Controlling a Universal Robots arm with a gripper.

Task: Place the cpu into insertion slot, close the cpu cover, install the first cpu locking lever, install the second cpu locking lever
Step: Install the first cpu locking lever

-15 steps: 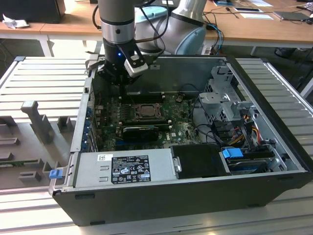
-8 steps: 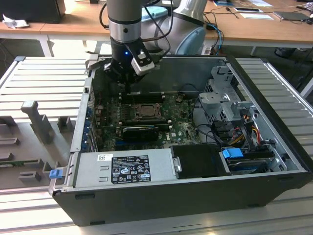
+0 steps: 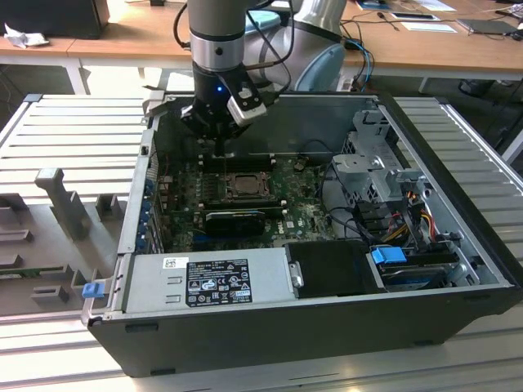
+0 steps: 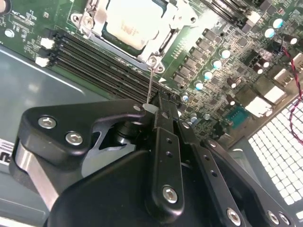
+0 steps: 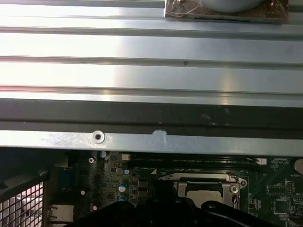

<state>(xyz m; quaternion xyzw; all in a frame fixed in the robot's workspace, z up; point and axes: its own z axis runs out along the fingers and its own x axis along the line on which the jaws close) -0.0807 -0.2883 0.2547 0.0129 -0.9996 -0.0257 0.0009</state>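
Observation:
The silver-topped cpu point(image 4: 129, 22) lies in the insertion slot point(image 3: 245, 186) on the motherboard. Over it the cpu cover point(image 4: 163, 45) lies flat, its metal frame ringing the chip. A thin wire locking lever point(image 4: 149, 82) rises from the socket's corner up to my black gripper point(image 4: 152, 109), which is shut on the lever's flat end. In the exterior view the gripper point(image 3: 219, 143) hangs inside the open case, just behind the socket. The first wrist view shows the cpu point(image 5: 202, 188) under the cover's frame point(image 5: 203, 177).
Long black memory slots point(image 4: 94, 61) run beside the socket. A black expansion card point(image 3: 237, 219) lies in front of it. The power supply point(image 3: 208, 282), drive cage point(image 3: 376, 163) and cables point(image 3: 409, 212) fill the case. The case wall point(image 5: 151, 142) stands close behind the gripper.

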